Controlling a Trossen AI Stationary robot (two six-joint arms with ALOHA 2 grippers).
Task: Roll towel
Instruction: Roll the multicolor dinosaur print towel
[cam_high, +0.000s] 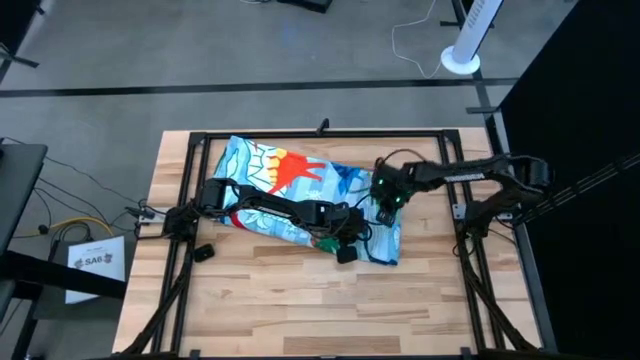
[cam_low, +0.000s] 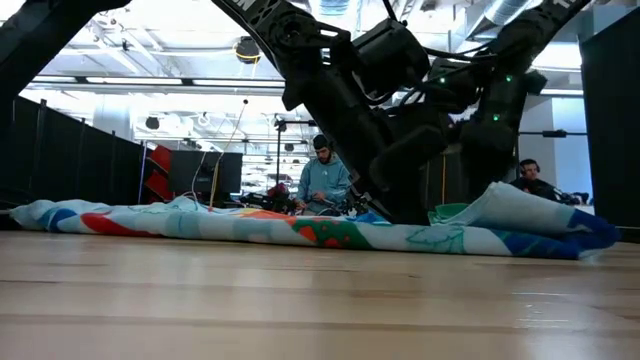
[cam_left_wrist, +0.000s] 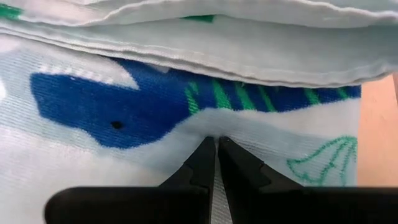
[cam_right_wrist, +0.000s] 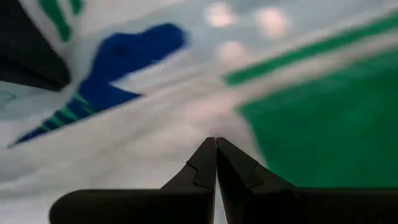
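Pale plank table (cam_high: 260, 300), soft rumpled printed towel (cam_high: 290, 175), both tools (cam_left_wrist: 216, 146) (cam_right_wrist: 216, 146) closed, pinching no cloth

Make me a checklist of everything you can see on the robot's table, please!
Surface: wooden table, bare at the near side.
Job's things: towel lies folded flat, one end turned up in a thick fold.
Clutter: nothing seen.
Grippers: left gripper shut, tips on the towel; right gripper shut, close to the cloth.
Cables: wires on the floor left of the table.
Surroundings: a person sits behind the table; white fan on the floor.
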